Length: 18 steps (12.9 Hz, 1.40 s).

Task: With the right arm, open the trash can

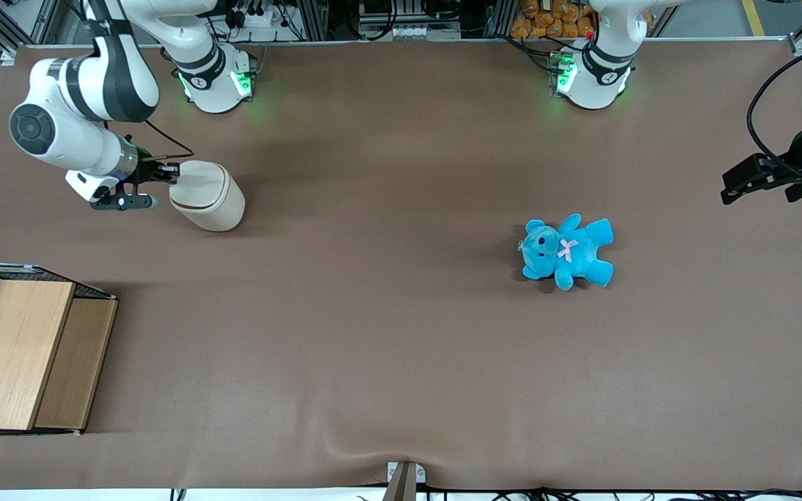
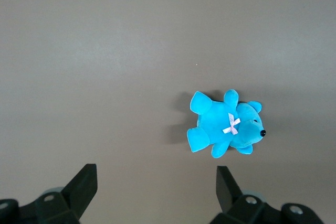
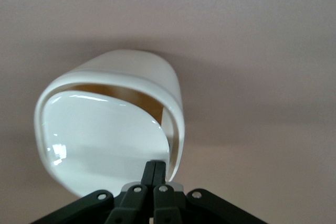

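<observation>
The cream-beige trash can (image 1: pixel 209 202) stands on the brown table toward the working arm's end. It also shows in the right wrist view (image 3: pixel 131 77). Its glossy flip lid (image 3: pixel 100 135) sits within the rim, and a tan gap shows along one edge. My right arm (image 1: pixel 81 104) reaches down beside the can. Its gripper (image 1: pixel 173 172) is at lid height, touching the lid's edge. In the right wrist view the gripper (image 3: pixel 156 165) has its two black fingers pressed together with nothing between them, their tips against the lid's rim.
A wooden box with wire mesh (image 1: pixel 18 355) stands at the table's edge, nearer the front camera than the can. A blue teddy (image 1: pixel 567 250) lies toward the parked arm's end; it also shows in the left wrist view (image 2: pixel 226 127).
</observation>
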{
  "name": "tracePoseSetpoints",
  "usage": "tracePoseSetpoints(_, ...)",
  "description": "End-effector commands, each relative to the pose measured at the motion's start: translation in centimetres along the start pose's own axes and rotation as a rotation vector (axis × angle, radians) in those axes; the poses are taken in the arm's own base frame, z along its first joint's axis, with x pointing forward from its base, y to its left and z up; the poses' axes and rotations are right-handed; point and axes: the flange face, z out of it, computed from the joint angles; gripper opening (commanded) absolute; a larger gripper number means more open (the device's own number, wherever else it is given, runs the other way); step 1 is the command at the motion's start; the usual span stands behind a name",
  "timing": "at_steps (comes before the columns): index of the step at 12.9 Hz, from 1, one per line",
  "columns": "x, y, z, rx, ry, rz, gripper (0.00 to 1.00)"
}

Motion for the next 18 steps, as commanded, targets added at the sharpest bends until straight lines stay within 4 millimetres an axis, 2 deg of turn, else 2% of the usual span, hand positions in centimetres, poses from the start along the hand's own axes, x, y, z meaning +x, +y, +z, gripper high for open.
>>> tracePoseSetpoints(1, 0.1, -1.6, -2.9, 0.005, -0.006, 0.017, 0.08)
tracePoseSetpoints(2, 0.3, -1.7, -4.0, 0.005, 0.003, 0.013, 0.21)
tracePoseSetpoints(4, 0.5, -1.9, -7.2, 0.007, 0.002, 0.012, 0.58)
tracePoseSetpoints(5, 0.6, -2.0, -9.2, 0.007, 0.006, 0.009, 0.61)
tracePoseSetpoints(7, 0.9, -2.2, -13.3, 0.006, 0.022, 0.011, 1.0)
tracePoseSetpoints(10, 0.6, -3.0, -18.5, 0.001, 0.081, -0.01, 1.0)
tracePoseSetpoints(13, 0.5, -3.2, -25.2, -0.009, 0.17, -0.021, 1.0)
tracePoseSetpoints(15, 1.2, -2.5, -28.8, -0.009, 0.191, -0.007, 1.0)
tracePoseSetpoints(18, 0.2, -2.0, -32.9, -0.007, 0.246, 0.012, 1.0)
